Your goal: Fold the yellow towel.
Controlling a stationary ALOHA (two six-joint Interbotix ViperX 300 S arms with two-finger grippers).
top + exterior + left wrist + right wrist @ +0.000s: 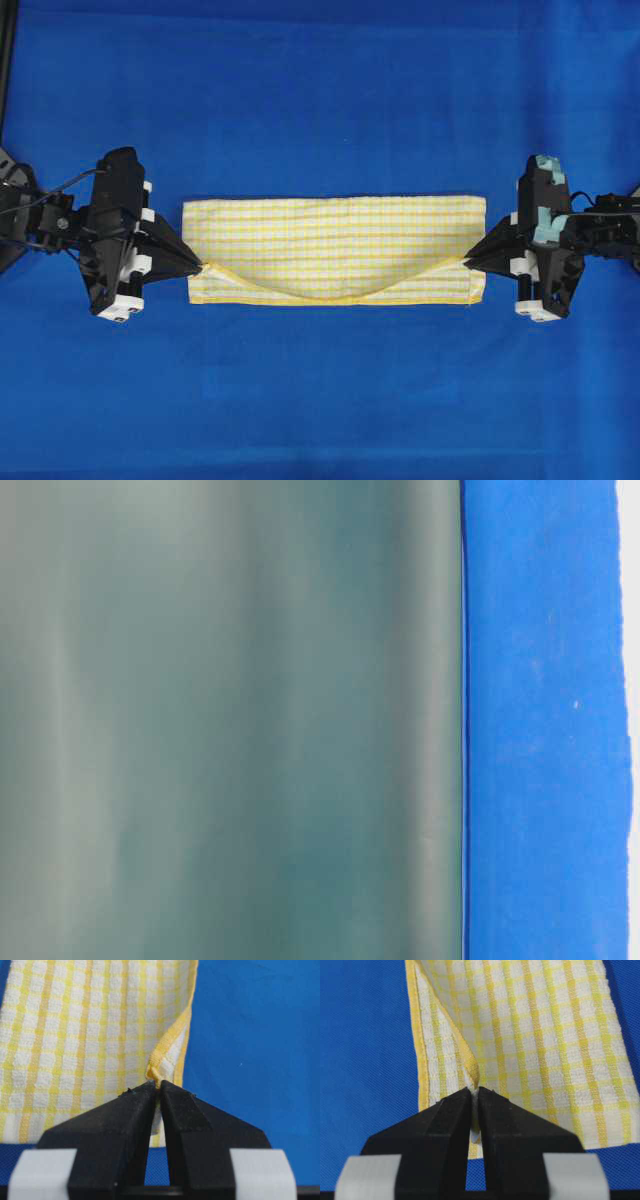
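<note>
The yellow towel lies folded in a long band across the middle of the blue surface. Its upper layer sags in a curve toward the near edge. My left gripper is shut on the towel's left corner, pinching the yellow hem just above the lower layer. My right gripper is shut on the right corner, and the hem is bunched between its tips. The towel fills the upper part of the left wrist view and of the right wrist view.
The blue cloth surface spreads all round the towel. The table-level view shows only a blurred grey-green panel and a strip of the blue surface at its right.
</note>
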